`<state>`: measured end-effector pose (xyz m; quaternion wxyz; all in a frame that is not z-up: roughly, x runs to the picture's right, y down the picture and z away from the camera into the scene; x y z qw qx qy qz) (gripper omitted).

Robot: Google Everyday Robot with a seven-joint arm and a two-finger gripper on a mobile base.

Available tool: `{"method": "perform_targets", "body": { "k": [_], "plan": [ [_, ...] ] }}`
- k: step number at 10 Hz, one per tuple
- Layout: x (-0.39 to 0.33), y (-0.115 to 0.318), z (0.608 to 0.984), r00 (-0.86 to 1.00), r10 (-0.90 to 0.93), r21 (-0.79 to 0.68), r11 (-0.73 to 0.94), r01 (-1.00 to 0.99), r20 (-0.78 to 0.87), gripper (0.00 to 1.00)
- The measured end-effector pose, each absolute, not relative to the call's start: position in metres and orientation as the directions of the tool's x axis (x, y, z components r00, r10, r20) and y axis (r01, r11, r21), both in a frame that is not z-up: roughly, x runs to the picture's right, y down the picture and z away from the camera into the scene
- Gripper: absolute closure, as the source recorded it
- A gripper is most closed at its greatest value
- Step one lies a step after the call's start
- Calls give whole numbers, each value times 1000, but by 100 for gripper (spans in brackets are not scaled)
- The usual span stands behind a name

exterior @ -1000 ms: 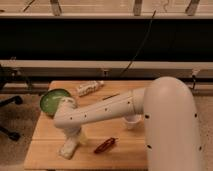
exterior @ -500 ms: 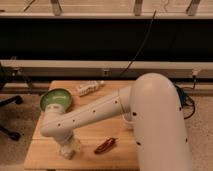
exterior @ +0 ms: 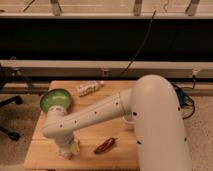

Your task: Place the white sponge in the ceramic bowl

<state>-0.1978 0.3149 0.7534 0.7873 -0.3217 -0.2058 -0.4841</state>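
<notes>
The green ceramic bowl (exterior: 56, 100) sits at the left edge of the wooden table (exterior: 95, 157). My white arm reaches across the table from the right and bends down at its front left. The gripper (exterior: 68, 150) points down at the tabletop there, in front of the bowl. A pale cream object, apparently the white sponge (exterior: 73, 148), shows at the gripper's tip, mostly hidden by it.
An elongated lumpy white packet (exterior: 89, 88) lies at the back of the table. A reddish-brown wrapped item (exterior: 105, 145) lies near the front edge, right of the gripper. A white cup (exterior: 129, 121) is mostly hidden behind my arm. A dark window wall stands behind the table.
The arm has swung left and the gripper has moved slightly left at the front left of the table. The bowl, packet and red item have not moved.
</notes>
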Motion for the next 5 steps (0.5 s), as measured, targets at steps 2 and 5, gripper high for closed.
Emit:
{"method": "perform_targets", "body": {
  "k": [2,5],
  "plan": [
    [-199,317,753,444,-624,-300,328,896,643,69],
    [-198,319,751,451,-621,-302,336,892,641,97]
  ]
}}
